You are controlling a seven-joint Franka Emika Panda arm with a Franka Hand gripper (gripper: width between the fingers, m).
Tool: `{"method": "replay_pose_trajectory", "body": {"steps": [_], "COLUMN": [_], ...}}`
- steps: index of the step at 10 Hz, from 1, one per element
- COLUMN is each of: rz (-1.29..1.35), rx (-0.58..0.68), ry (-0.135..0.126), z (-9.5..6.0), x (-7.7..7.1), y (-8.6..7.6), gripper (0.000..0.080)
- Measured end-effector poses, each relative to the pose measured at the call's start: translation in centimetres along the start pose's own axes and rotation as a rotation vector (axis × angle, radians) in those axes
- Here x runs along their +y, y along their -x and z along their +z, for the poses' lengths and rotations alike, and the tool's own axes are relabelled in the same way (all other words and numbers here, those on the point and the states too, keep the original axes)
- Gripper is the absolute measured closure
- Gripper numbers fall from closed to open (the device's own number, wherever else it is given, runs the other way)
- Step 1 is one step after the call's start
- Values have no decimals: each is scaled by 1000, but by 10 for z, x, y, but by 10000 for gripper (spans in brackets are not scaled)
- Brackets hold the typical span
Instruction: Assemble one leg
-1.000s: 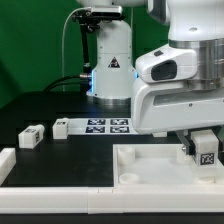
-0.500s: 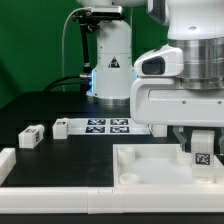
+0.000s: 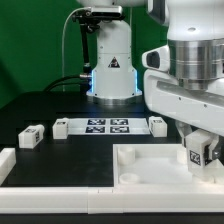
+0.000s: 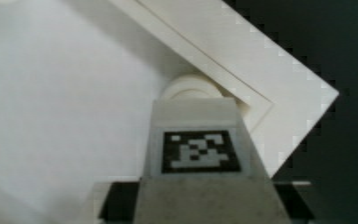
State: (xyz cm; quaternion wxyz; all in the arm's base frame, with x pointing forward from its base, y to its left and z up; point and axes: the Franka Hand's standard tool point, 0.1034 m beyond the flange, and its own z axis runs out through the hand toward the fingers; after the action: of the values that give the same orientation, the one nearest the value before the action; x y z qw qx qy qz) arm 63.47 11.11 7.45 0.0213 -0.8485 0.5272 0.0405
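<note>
My gripper (image 3: 203, 156) is clamped on the small white stubby tagged plastic leg (image 4: 201, 140), at the exterior view's lower right, in a corner of the large white raised-rim square panel (image 3: 150, 166). I'd hold it upright and turn it to screw it into that corner.

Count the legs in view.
4. Two legs at the exterior view's left, one beside the marker board, one in the end effector at the panel's corner. The arm may hide others.
</note>
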Motion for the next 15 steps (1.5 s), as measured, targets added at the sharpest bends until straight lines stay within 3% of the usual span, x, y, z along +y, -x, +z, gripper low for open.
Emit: {"method": "replay_pose_trajectory", "body": {"steps": [3, 7, 8, 9, 10, 11, 15], "rz": [337, 410, 361, 331, 221, 89, -361], "rx": [11, 9, 9, 10, 11, 11, 12], "ry": [5, 4, 3, -1, -1, 0, 1], "z": [0, 0, 0, 0, 1, 1, 0], "x": [0, 0, -1, -1, -1, -1, -1], "y": [4, 5, 5, 6, 7, 7, 5], "gripper": [508, 508, 324, 324, 193, 159, 150]}}
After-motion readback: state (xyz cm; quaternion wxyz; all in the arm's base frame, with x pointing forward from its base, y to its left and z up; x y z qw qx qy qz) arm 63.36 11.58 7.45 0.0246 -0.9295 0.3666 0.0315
